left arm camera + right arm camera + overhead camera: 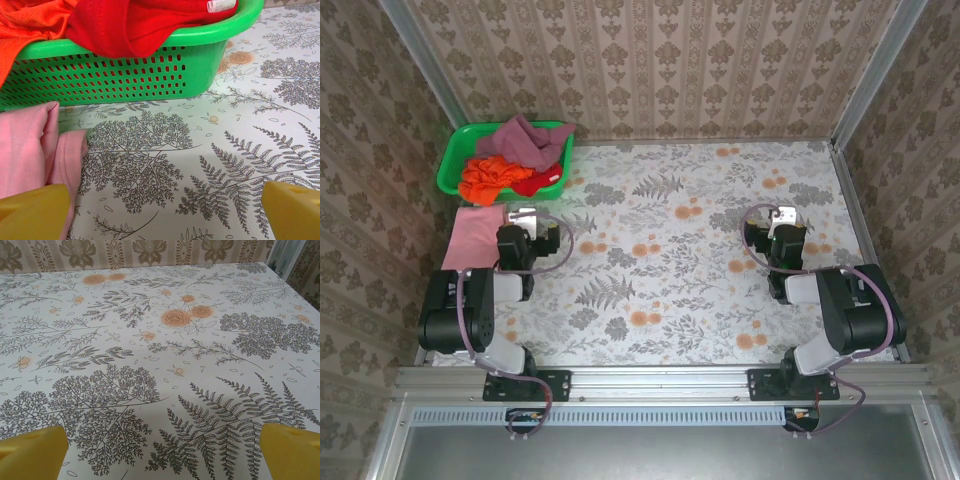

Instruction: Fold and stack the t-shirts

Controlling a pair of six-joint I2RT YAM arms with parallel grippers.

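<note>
Though folded, pink t-shirt (475, 237) lengthwise (near-far)

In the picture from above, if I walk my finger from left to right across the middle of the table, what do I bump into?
pink shirt → left gripper → right gripper
</note>
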